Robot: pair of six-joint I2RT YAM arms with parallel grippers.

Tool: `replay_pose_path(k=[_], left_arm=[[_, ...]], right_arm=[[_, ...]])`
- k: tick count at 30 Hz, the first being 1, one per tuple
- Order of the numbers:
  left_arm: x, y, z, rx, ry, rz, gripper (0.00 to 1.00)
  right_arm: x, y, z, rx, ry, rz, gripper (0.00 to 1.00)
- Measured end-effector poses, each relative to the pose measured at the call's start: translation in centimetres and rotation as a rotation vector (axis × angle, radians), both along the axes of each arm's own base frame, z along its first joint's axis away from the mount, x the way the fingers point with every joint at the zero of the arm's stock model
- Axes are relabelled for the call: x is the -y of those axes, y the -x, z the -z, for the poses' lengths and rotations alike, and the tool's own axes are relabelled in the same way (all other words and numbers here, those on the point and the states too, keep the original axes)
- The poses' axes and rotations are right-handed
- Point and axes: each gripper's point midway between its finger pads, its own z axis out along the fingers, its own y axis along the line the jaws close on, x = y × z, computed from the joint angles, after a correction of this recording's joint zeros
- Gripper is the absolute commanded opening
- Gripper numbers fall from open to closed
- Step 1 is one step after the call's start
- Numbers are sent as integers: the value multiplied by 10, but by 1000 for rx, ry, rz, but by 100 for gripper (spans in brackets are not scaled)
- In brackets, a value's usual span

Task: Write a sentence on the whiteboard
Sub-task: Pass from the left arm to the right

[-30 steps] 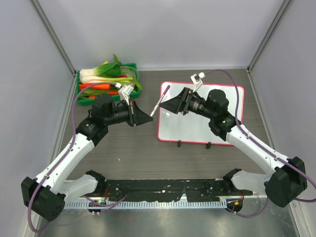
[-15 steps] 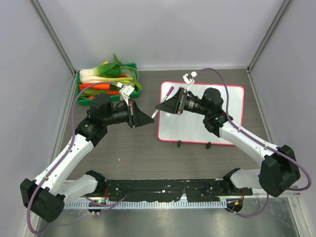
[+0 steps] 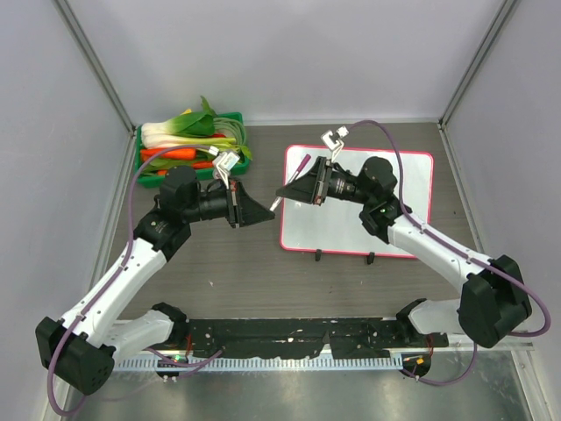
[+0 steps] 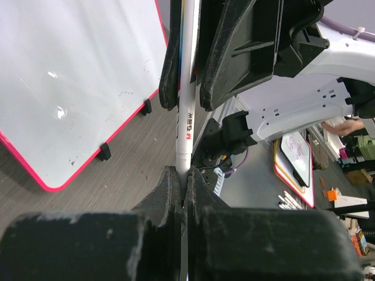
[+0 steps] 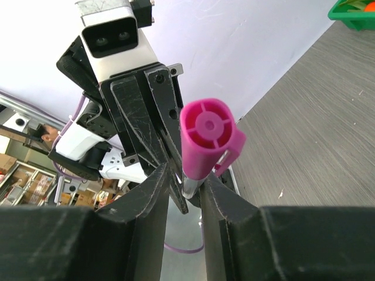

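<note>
Top view: the whiteboard (image 3: 337,230) lies flat on the table right of centre, under your right arm. No sentence is visible on it. The marker (image 3: 301,165) hangs in the air over the board's left edge. Its long axis runs from the left gripper (image 3: 266,211) up and far-right to the pink cap. The left gripper is clenched on the marker's near-left end. The right gripper (image 3: 281,190) straddles the barrel just below the cap. The green crate (image 3: 235,117) sits far left, out of the way.

Left wrist view: the left gripper (image 4: 185,175) is clamped on the white marker (image 4: 186,137). The right gripper (image 4: 188,104) has a finger on each side of the barrel, very close, but you cannot tell if they grip yet. The whiteboard (image 4: 70,76) lies to the left, blank apart from specks.

Right wrist view: the cap (image 5: 208,137) points at the camera, with the right gripper (image 5: 186,188) hugging the barrel beneath it and the left gripper (image 5: 153,114) behind.

Judgement: your right arm is nearer the board, so it should take the pen. Any pull should follow the marker's axis.
</note>
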Motion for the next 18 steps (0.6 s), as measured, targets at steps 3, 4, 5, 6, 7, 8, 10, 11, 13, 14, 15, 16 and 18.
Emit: replay_pose_path(k=[3, 4, 5, 6, 7, 8, 10, 11, 13, 14, 15, 16, 18], left_arm=[[0, 0, 0, 1, 1, 0, 0], [0, 0, 0, 2, 1, 0, 0], [0, 0, -1, 4, 2, 0, 0], [0, 0, -1, 6, 3, 0, 0], [0, 0, -1, 6, 3, 0, 0], [0, 0, -1, 6, 3, 0, 0], [0, 0, -1, 6, 4, 0, 0], [0, 0, -1, 6, 4, 0, 0], [0, 0, -1, 6, 4, 0, 0], [0, 0, -1, 6, 4, 0, 0], [0, 0, -1, 6, 4, 0, 0], [0, 0, -1, 6, 4, 0, 0], [0, 0, -1, 6, 4, 1, 0]], right_arm=[[0, 2, 3, -4, 4, -11, 30], [0, 3, 3, -5, 6, -14, 28], [-1, 4, 4, -6, 7, -18, 28], [-1, 5, 5, -7, 9, -22, 28], [-1, 6, 6, -9, 10, -26, 28], [-1, 6, 6, -9, 11, -28, 28], [-2, 6, 8, -12, 15, -34, 27], [-3, 6, 10, -15, 17, -38, 27], [-4, 7, 12, -19, 20, -44, 28], [-5, 7, 12, -21, 21, -45, 30], [-5, 7, 13, -23, 22, -45, 31], [-5, 7, 13, -24, 22, -46, 32], [-5, 7, 13, -22, 22, -46, 34]])
